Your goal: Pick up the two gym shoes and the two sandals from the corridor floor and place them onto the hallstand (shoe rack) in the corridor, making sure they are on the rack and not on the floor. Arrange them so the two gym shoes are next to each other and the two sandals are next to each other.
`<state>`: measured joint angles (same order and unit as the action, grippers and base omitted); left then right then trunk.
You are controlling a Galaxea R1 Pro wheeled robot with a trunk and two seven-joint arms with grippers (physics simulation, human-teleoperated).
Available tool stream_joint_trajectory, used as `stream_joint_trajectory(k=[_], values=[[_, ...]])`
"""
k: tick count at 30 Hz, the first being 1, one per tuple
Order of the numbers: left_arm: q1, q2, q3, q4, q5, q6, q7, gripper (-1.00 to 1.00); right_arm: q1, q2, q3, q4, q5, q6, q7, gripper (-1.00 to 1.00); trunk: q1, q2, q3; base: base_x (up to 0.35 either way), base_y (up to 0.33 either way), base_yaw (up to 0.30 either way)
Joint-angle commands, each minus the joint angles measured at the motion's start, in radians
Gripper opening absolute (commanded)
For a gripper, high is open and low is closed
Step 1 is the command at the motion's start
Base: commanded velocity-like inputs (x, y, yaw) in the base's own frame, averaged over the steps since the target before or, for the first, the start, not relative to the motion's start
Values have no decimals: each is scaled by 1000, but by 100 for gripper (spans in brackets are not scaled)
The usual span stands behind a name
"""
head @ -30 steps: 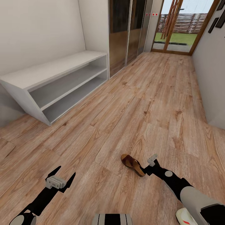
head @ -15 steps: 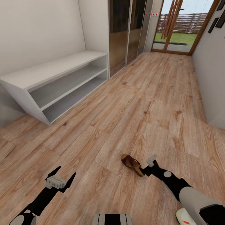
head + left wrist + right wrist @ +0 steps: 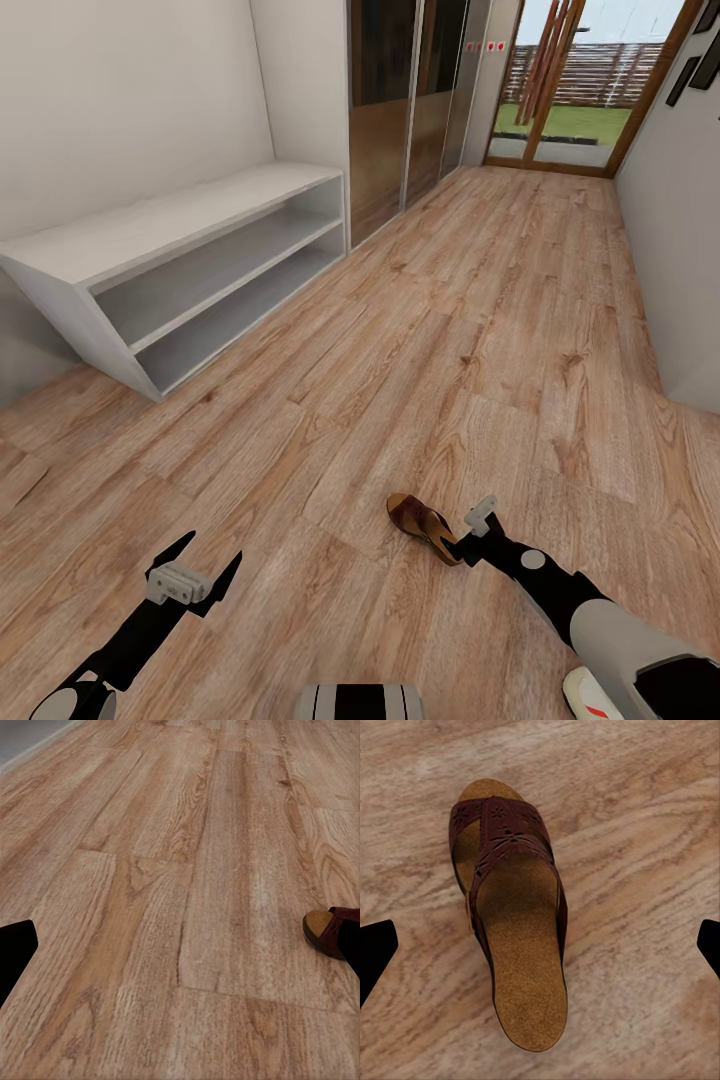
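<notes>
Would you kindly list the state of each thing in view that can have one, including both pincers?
sandal: on the corridor floor, sole down, not held
gym shoe: mostly hidden by the right arm at the picture's edge, state unclear
hallstand: top and both shelves bare
left pincer: open, holding nothing
right pincer: open, above the sandal, its tips wide of it on either side

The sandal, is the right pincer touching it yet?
Apart. In the right wrist view the sandal lies flat on the floor, and the right pincer is open, its fingertips far out to each side with bare wood between.
</notes>
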<state>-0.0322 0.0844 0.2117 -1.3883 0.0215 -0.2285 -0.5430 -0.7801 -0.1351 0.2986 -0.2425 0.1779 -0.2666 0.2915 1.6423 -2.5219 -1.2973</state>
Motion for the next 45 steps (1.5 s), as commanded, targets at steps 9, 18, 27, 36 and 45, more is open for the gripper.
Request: stream_joint_trajectory(k=[9, 18, 27, 36, 45], values=[[0, 0, 1, 0, 0, 0, 0, 100, 1, 1, 0, 0, 0, -3, 0, 100, 0, 0, 0, 0, 0, 0], [0, 0, 0, 0, 0, 0, 0, 100, 1, 1, 0, 0, 0, -25, 0, 100, 0, 0, 0, 0, 0, 0], [0, 0, 0, 0, 0, 0, 0, 100, 1, 1, -2, -1, -1, -32, 0, 100, 0, 0, 0, 0, 0, 0], [0, 0, 0, 0, 0, 0, 0, 100, 0, -2, -4, -1, -6, -33, 1, 100, 0, 0, 0, 0, 0, 0], [0, 0, 0, 0, 0, 1, 0, 100, -1, -4, -4, -1, -8, -33, 1, 100, 0, 0, -5, 0, 0, 0]])
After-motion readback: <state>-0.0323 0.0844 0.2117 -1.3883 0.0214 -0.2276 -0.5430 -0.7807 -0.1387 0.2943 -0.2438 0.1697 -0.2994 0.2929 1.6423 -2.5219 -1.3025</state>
